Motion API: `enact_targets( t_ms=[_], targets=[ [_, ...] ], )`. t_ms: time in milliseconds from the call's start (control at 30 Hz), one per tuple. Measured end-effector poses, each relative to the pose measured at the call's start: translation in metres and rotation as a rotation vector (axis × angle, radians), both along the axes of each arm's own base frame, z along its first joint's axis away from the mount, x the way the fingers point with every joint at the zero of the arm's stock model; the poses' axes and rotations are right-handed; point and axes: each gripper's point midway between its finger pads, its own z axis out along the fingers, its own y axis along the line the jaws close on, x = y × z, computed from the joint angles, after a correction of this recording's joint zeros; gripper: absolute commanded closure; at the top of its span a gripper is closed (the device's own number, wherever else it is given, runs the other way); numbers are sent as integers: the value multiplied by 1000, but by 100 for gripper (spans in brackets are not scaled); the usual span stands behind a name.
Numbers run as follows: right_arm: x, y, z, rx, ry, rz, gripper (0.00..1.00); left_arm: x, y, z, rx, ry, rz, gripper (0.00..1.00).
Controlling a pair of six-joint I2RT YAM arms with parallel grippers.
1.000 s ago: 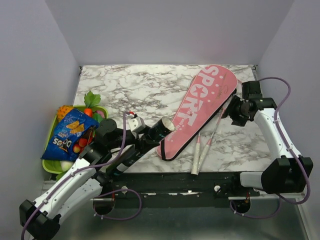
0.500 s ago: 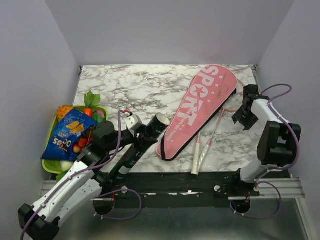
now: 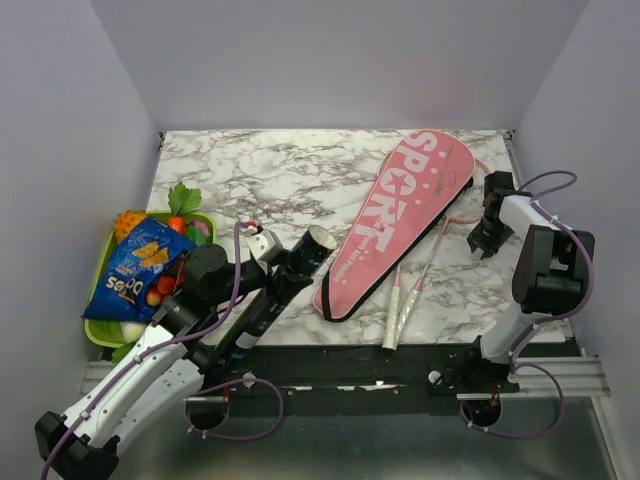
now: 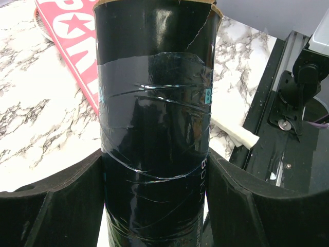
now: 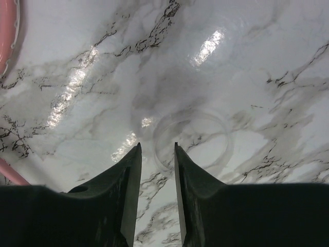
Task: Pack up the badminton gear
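In the left tool [image 4: 154, 159] I have the long black tube [image 4: 154, 77] clamped, the jaws pressed against either side of its round, glossy body. Bands of clear tape wrap it, creased and catching the light, and its open end has a raw cardboard rim. From overhead it slants across the near-left part of the marble table [image 3: 260, 170], open end toward the bag. I cannot tell whether its lower end touches anything.

Just beyond that open end lies the pink bag [image 3: 400, 210]. It is flat and racket-shaped, lettered "SPORT" in white, and set on a diagonal with its wide end at the far right and its narrow end near the middle. Just beside its right edge lie the two rackets [image 3: 400, 300], close together, with white wrapped handles toward me and thin shafts running up along the bag.

The right tool [image 5: 157, 149] hangs over bare veined marble at the right side, jaws a slim gap apart with nothing clamped between them. A clear round ring [image 5: 193, 141] lies flat on the table right by the tips.

At the far left a green tray [image 3: 97, 330] holds toy fruit under a crinkled blue snack packet [image 3: 135, 268].
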Motion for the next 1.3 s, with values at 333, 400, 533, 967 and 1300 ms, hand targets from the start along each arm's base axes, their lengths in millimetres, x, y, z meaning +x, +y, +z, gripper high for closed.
enact_targets(
  t_ms=[333,400,533,967,1300],
  targets=[
    [-2,0,-13,2,15,8,71,-1,1,1,-1,-2,0,100],
    [-1,0,-13,2,12,14,84,-2,1,1,-3,-3,0,100],
    [0,0,-12,2,9,22,99,-2,1,2,-4,-5,0,100],
    [-1,17,21,65,-118,125,99,-2,-7,-9,32,39,-53,100],
    [-10,118,137,417,-530,439,99,-9,-22,-17,40,93,-141,100]
  ],
)
